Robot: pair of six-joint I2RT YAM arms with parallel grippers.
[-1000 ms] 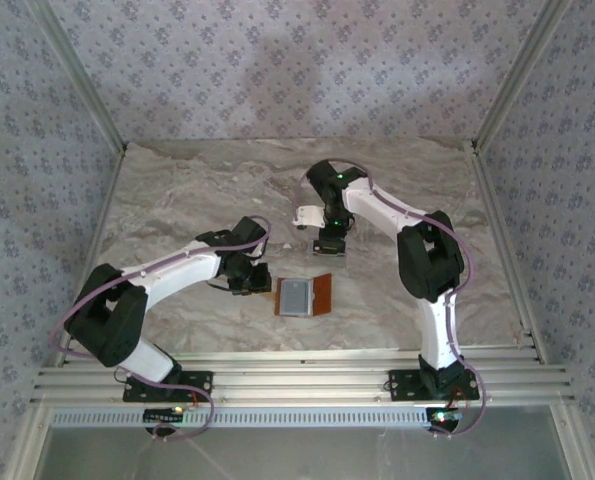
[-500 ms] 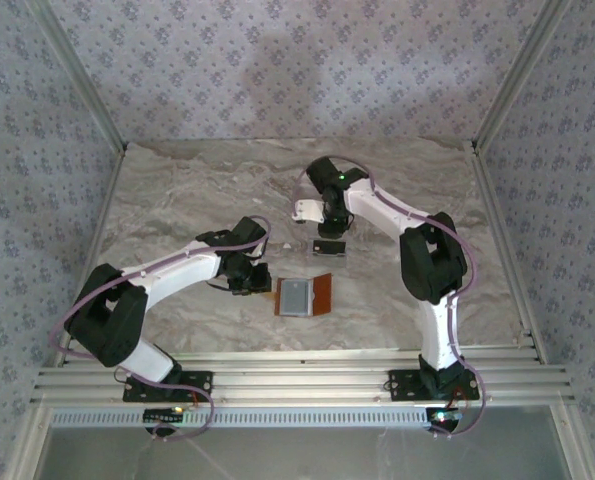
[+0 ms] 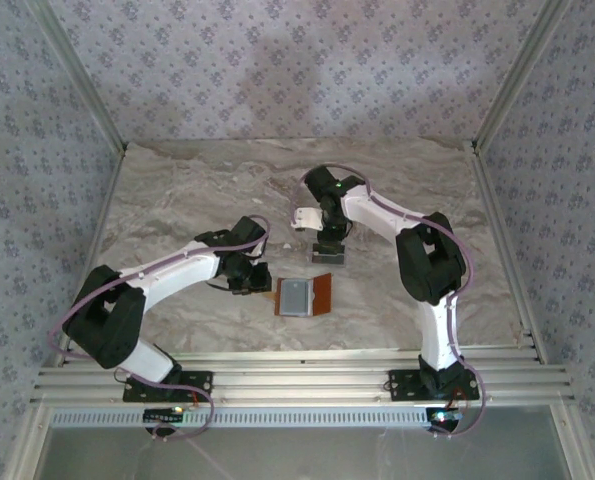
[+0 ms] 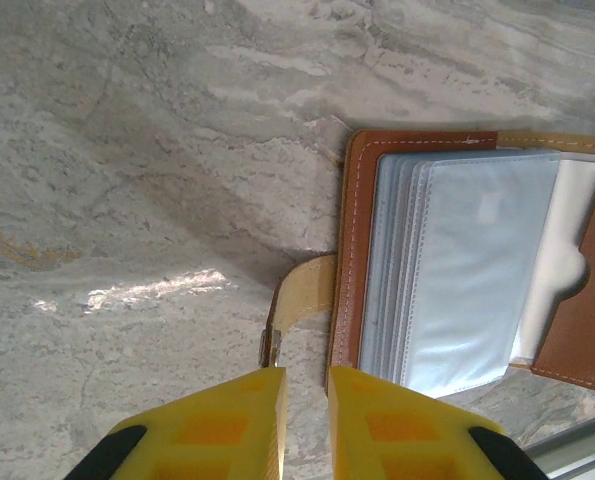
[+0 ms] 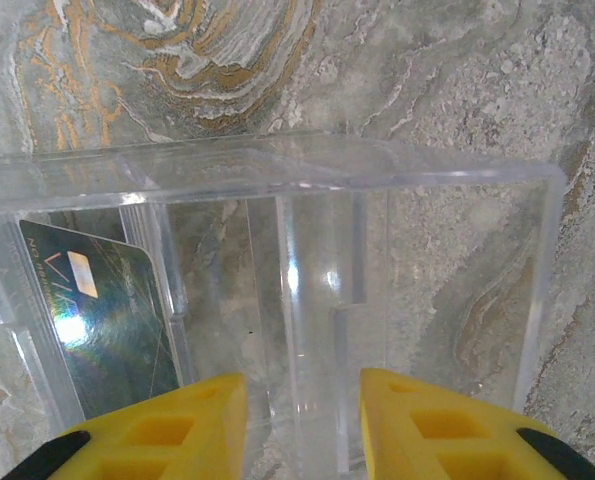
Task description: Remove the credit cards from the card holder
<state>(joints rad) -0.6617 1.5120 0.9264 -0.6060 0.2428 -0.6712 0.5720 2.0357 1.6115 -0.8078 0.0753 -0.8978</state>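
The open holder [image 3: 305,296], long axis 9-to-3, lies just at 3 o'clock of the left gripper [image 4: 305,420], whose jaws are nearly together at its strap [image 4: 302,295], grip unclear, while the right gripper [image 5: 302,420], jaws apart over the tray [image 5: 457,180] with one card [image 5: 102,320], is farther off at 1 o'clock.

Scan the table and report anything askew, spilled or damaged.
Nothing stands out. The brown leather card holder lies open and flat on the marble table. A dark credit card sits in one compartment of the clear plastic tray. No spill or damage shows.
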